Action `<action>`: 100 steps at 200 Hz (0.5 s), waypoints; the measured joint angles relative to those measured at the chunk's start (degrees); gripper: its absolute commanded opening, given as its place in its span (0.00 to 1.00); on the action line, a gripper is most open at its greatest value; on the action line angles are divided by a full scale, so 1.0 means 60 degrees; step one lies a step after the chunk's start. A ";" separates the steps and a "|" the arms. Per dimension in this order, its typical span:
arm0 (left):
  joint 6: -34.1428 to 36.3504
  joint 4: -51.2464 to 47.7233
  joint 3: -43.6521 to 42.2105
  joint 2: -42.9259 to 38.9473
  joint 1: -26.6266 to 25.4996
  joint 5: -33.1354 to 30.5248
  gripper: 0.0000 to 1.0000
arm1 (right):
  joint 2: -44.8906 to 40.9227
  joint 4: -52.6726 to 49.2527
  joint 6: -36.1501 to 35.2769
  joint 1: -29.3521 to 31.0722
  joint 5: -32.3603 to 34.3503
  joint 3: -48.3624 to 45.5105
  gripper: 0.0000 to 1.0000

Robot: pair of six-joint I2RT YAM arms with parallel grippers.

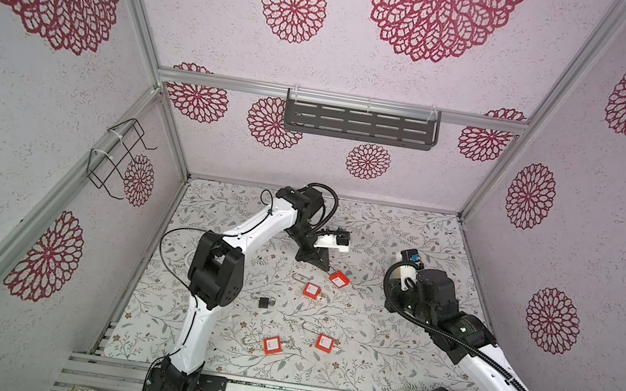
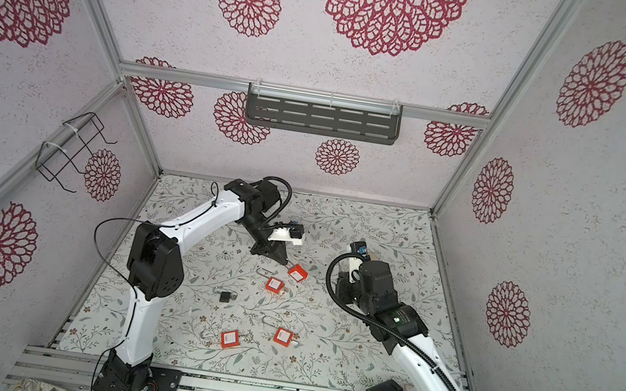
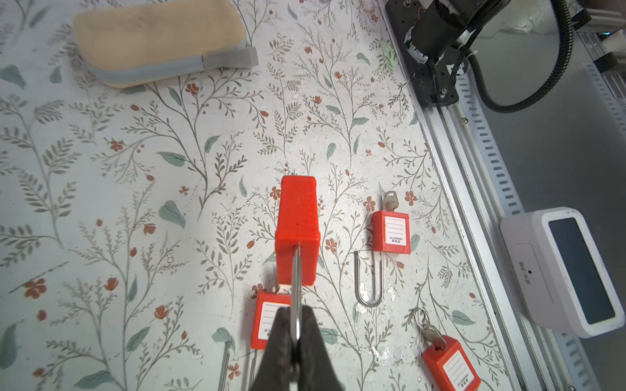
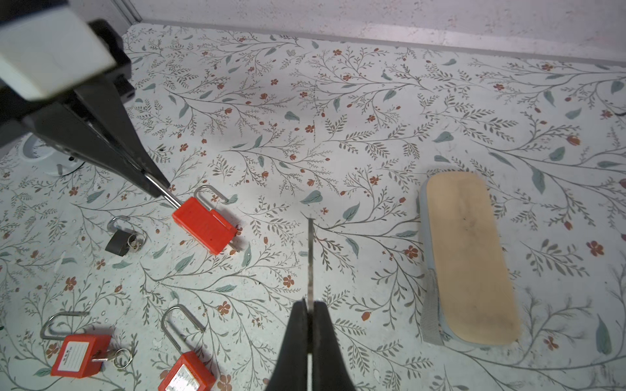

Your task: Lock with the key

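Two things matter now, I judge: line the key up with the keyway at the far end of the red padlock, and keep that lock steady while pushing straight in. The left tool is pressed together on the steel shackle, with the padlock well above the desk. The right tool pinches the thin key blade, well apart from the lock.

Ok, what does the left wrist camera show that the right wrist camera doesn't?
Only the left wrist view: the white screen device. Only the right wrist view: the small black padlock and the key pinched in the right gripper. Both: the tan pouch and the red padlock that the left gripper holds by its shackle.
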 measured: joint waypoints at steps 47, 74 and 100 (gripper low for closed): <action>-0.0321 -0.0273 0.0594 0.0696 -0.0452 -0.0630 0.00 | -0.0339 -0.0375 0.0084 0.0000 0.0331 -0.0135 0.00; -0.0495 -0.0317 0.1005 0.1060 -0.0678 -0.1042 0.00 | -0.0273 -0.0510 0.0069 0.0000 0.0331 -0.0135 0.00; -0.0710 -0.0321 0.1071 0.1311 -0.0863 -0.1468 0.00 | -0.0069 -0.0521 0.0069 0.0000 0.0317 -0.0135 0.00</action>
